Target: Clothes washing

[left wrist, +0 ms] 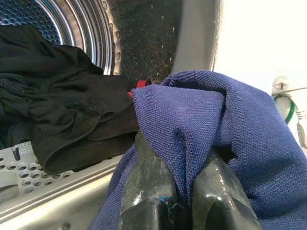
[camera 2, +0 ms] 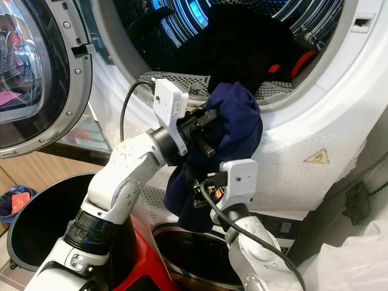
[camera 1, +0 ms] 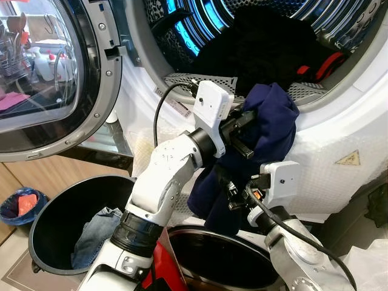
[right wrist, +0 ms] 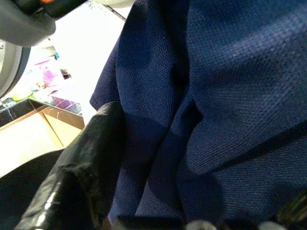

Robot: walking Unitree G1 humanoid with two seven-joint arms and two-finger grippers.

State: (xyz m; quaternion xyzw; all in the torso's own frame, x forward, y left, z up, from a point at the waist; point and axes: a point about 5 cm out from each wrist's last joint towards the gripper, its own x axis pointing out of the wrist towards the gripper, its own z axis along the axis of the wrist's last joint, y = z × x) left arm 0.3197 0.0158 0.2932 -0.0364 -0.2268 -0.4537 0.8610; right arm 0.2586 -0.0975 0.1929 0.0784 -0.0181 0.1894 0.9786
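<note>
Navy knit garment [camera 1: 270,130] hangs at the white washing machine's [camera 1: 339,130] drum mouth, pinched by left hand [camera 1: 245,134], right hand [camera 1: 233,193] open lower down.

The navy garment [camera 1: 267,130] fills most of the right wrist view; the drum [camera 1: 267,36] runs past the frame.

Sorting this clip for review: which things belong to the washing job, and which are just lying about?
Job:
navy shirt, pinched by left gripper
right gripper on its lower folds
washer drum
black clothes inside
black basket with jeans

Lying about:
blue bin
warning sticker
</note>
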